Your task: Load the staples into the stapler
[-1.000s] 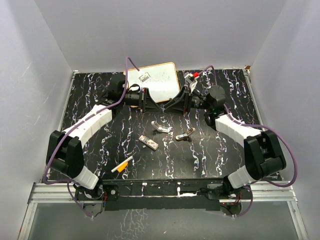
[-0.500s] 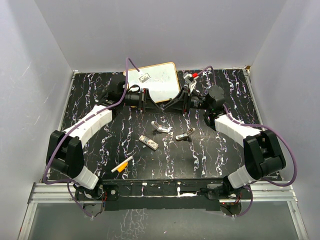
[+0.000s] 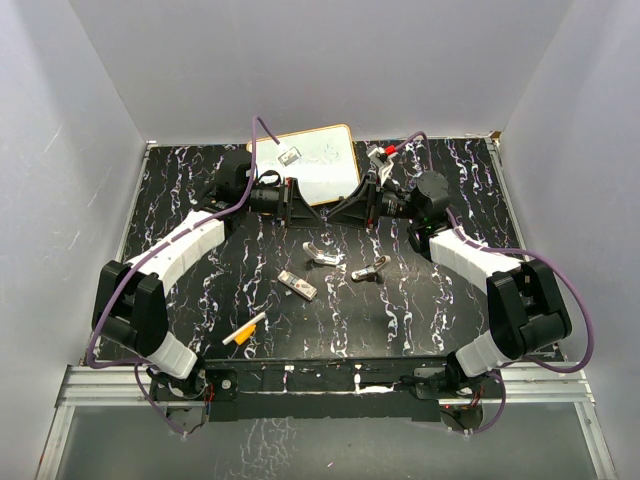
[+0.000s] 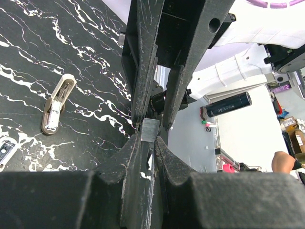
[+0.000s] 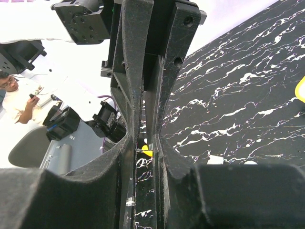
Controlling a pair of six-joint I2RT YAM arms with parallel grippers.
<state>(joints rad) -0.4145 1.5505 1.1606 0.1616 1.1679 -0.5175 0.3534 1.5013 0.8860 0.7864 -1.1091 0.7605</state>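
Left wrist view: clamped the staples [image 4: 149,130] in the left gripper [image 4: 148,144], aloft near the far edge of the marbled tabletop [image 3: 420,320], white walls [image 3: 320,60] around. Had narrowed the right gripper [image 5: 146,138] beside them since a second earlier; grip unclear.

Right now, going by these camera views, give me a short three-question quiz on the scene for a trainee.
1. Fill in: the marker pen lies on the black ___, not on the whiteboard.
2. True or false: the stapler is held in a pincer.
3. What is clamped in the left pincer? A) the marker pen B) a staple strip C) nothing
Key: 1 table; 2 false, it lies on the table; 3 B.
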